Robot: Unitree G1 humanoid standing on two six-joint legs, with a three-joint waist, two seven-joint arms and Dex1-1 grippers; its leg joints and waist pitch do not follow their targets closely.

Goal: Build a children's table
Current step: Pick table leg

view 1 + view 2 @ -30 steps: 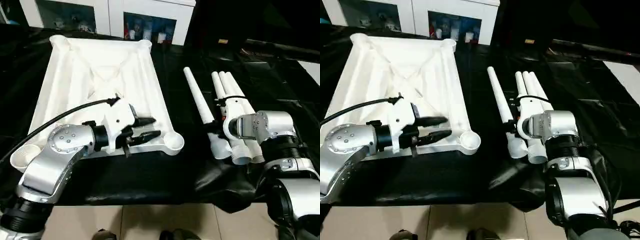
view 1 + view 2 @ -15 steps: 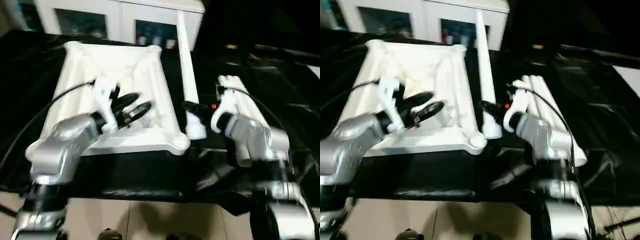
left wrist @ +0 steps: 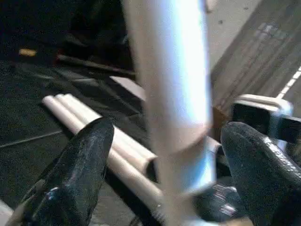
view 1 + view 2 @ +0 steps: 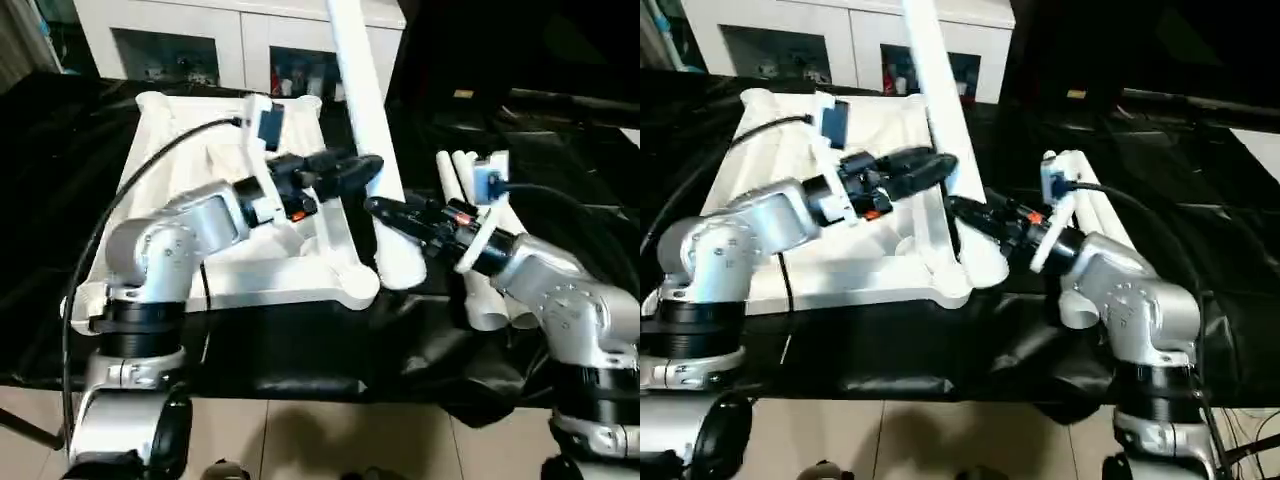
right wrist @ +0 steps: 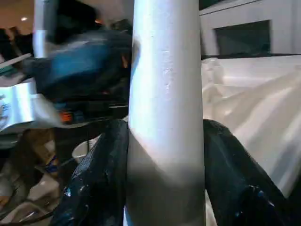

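Presently, the right pincer point(image 4: 385, 210) clamps one leg point(image 4: 368, 120), now lifted off the black table point(image 4: 300, 340) and held near upright beside the tabletop's point(image 4: 190, 160) near right corner socket point(image 4: 357, 290). The left pincer point(image 4: 345, 175) has swung across, fingers spread wide around the leg without closing. Three legs point(image 4: 470, 200) remain lying toward the table's right edge; seating appears next.

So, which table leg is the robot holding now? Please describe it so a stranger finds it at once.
Start at the white table top, lying underside up on the black cloth. Off its near corner, the held leg stands nearly upright, gripped low by the right tool. The other legs lie flat together.
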